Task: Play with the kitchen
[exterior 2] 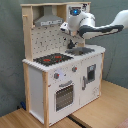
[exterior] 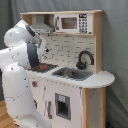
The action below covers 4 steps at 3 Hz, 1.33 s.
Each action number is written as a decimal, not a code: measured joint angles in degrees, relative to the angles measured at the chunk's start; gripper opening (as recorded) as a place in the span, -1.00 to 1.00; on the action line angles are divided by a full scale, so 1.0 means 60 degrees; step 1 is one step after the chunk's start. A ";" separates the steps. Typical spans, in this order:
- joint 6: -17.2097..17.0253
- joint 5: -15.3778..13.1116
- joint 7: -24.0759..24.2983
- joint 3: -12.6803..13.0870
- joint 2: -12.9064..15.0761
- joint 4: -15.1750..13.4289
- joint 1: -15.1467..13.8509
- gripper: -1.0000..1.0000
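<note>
The kitchen (exterior: 75,95) (exterior 2: 60,85) is a white and light-wood toy with a red-ringed black hob (exterior: 44,66) (exterior 2: 52,59), a grey sink (exterior: 70,73) (exterior 2: 82,50), a black tap (exterior: 84,59), an oven door (exterior 2: 63,95), knobs (exterior 2: 56,76), a dotted backboard (exterior 2: 45,42) and a hood (exterior: 42,25) (exterior 2: 49,21). My white arm reaches in from the front. My gripper (exterior: 42,48) (exterior 2: 70,43) hangs above the worktop between hob and sink, well out from the backboard. It touches nothing that I can see.
A toy microwave (exterior: 72,23) sits on the upper shelf to the right of the hood. The arm's bulky white base (exterior: 17,90) stands in front of the kitchen. The kitchen rests on a wooden table (exterior 2: 105,107) before a grey curtain (exterior: 116,55).
</note>
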 joint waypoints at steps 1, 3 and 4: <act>-0.0428 -0.0799 0.0214 0.0219 0.0032 0.0026 0.0304 1.00; -0.1319 -0.2352 0.0449 0.0383 0.0171 0.0163 0.1105 1.00; -0.1676 -0.3197 0.0495 0.0440 0.0152 0.0185 0.1642 1.00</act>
